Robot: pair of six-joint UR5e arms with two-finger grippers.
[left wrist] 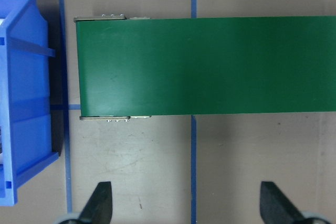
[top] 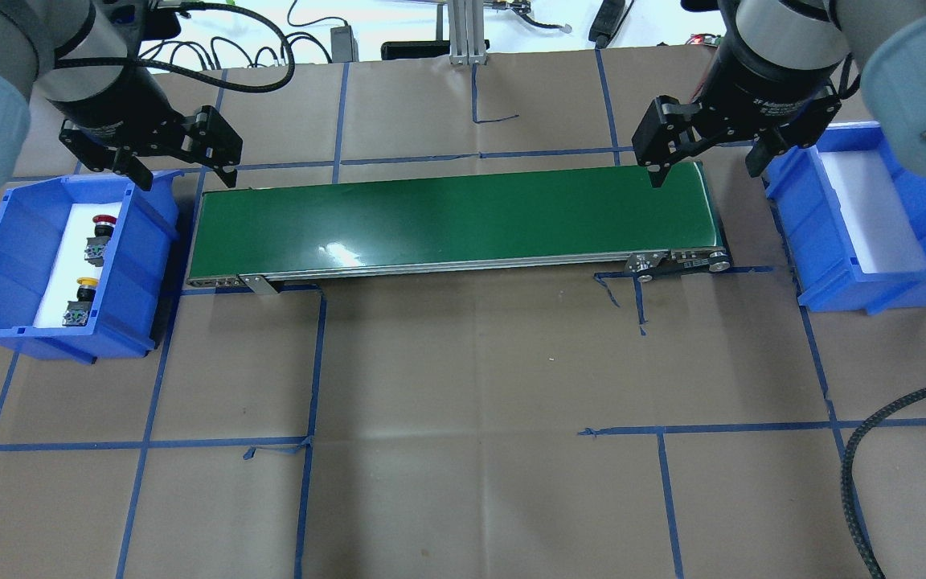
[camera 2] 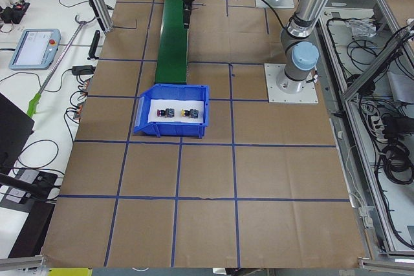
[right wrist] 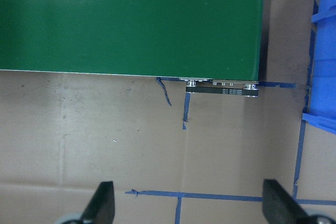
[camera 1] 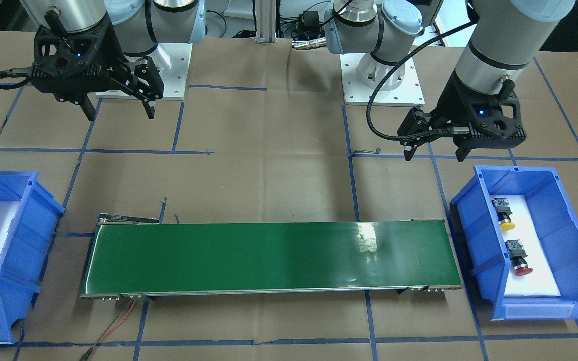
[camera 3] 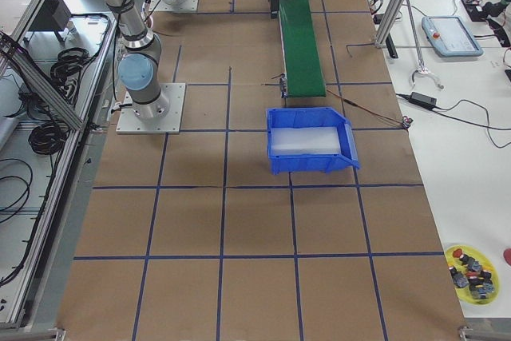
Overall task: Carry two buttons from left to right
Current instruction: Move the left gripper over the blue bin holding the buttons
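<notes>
Two buttons lie on the white liner of the blue left bin (top: 137,265). The red-capped button (top: 100,235) lies farther from the robot and the yellow-capped button (top: 79,301) nearer. In the front view they are the yellow one (camera 1: 503,213) and the red one (camera 1: 519,258). My left gripper (top: 186,181) is open and empty. It hangs above the bare table on my side of the green conveyor belt (top: 455,217), near the end by that bin. My right gripper (top: 704,173) is open and empty over the bare table on my side of the belt's other end. The right blue bin (top: 873,285) holds only a white liner.
The left wrist view shows the belt's end (left wrist: 210,66) and the left bin's wall (left wrist: 26,93). The right wrist view shows the belt's other end (right wrist: 131,27) and a bin corner (right wrist: 323,66). Brown paper with blue tape lines covers the table. A yellow dish (camera 3: 473,271) of spare parts lies on a side bench.
</notes>
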